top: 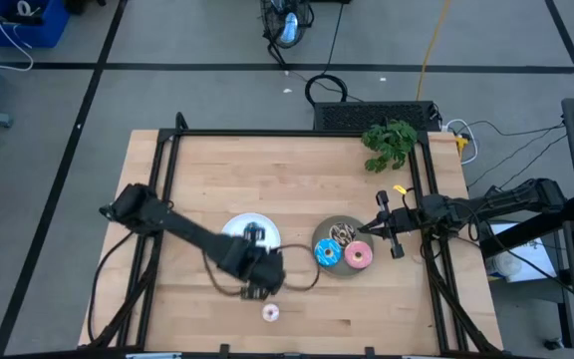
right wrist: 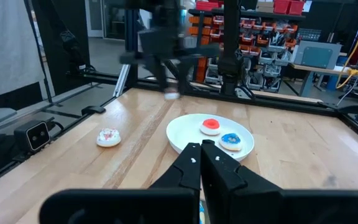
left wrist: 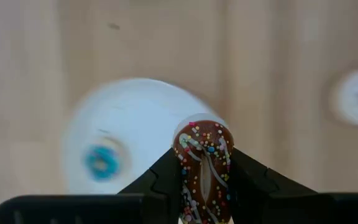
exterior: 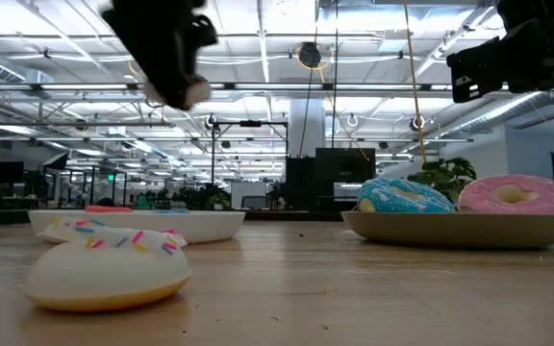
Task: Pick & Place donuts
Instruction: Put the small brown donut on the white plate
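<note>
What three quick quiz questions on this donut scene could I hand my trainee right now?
1. True or false: the left gripper is shut on the brown mini donut.
2. Which mini donuts lie on the white plate? A) red and blue B) brown and pink
3. Fill in: the pale mini donut lies on the bare ____.

Key: 1 true; 2 A, the red mini donut and the blue mini donut; 3 table.
</note>
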`<state>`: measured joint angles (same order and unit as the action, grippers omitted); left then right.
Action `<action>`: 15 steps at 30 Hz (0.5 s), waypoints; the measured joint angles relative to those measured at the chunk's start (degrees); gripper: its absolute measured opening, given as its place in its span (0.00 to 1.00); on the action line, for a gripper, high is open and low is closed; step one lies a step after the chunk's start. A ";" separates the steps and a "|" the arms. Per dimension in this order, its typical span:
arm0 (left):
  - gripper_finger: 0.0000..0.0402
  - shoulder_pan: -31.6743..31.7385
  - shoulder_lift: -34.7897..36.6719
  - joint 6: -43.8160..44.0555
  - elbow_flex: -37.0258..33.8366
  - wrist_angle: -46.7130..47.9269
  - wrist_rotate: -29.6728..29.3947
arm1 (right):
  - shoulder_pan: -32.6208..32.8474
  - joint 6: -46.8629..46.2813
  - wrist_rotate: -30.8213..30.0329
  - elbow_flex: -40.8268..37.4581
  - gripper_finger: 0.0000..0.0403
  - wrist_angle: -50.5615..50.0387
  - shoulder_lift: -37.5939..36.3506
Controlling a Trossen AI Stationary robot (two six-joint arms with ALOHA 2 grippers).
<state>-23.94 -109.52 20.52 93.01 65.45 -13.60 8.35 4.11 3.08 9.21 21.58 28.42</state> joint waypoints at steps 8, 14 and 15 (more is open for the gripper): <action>0.26 10.29 0.05 -9.64 -5.25 -6.50 2.30 | 0.00 -0.01 0.01 0.00 0.00 -1.00 0.00; 0.26 12.11 0.05 -12.51 -12.45 -13.84 5.75 | 0.01 0.37 0.00 0.00 0.00 -1.32 0.00; 0.26 12.11 0.05 -12.64 -13.21 -14.37 5.94 | 0.01 0.52 0.01 0.00 0.00 -1.33 0.00</action>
<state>-11.83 -109.47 7.88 79.80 51.08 -7.66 8.36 4.63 3.09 9.21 20.25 28.42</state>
